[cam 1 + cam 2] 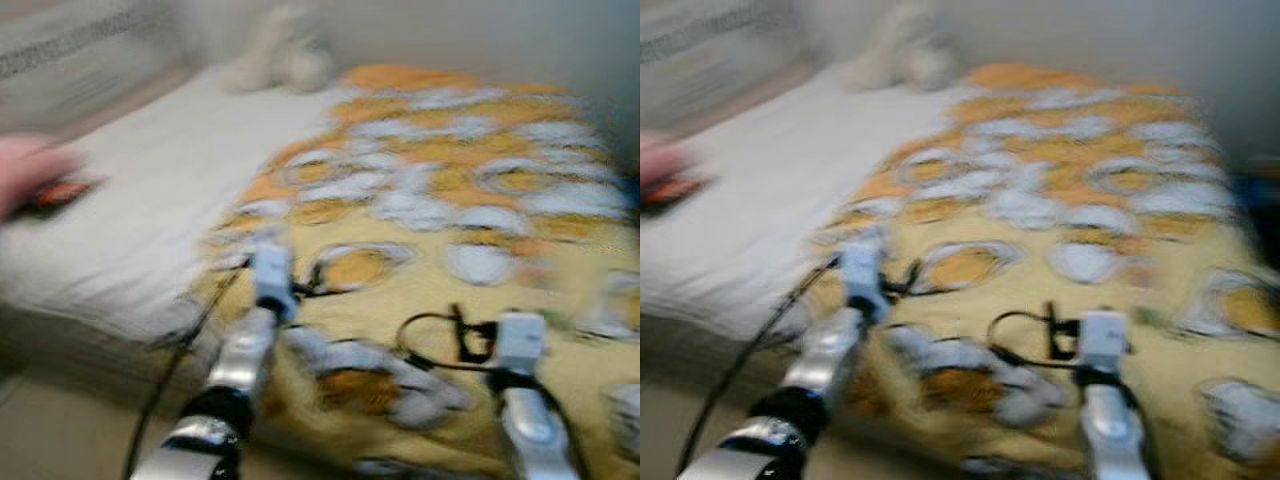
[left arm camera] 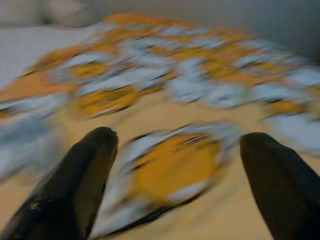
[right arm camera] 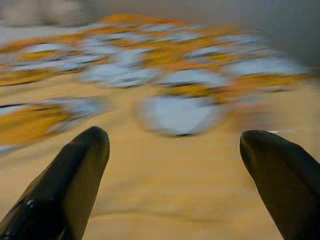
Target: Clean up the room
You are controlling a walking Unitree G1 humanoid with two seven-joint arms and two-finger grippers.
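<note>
The bed (image 1: pixel 120 210) carries a white sheet (image 1: pixel 150 180) and a yellow blanket (image 1: pixel 430 200) patterned with orange and pale blue-white shapes. The blanket lies under and ahead of both grippers, covering the half of the bed on the right gripper's side and hanging over the near edge; the bare sheet is off to the left gripper's side. Far beyond the left gripper a pale soft toy (image 1: pixel 285 50) sits at the head of the bed, too blurred to identify. Everything is motion-blurred.

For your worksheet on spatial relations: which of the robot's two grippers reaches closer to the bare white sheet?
The left gripper, at the yellow patterned blanket's edge beside the white sheet; the right gripper hangs mid-blanket.
</note>
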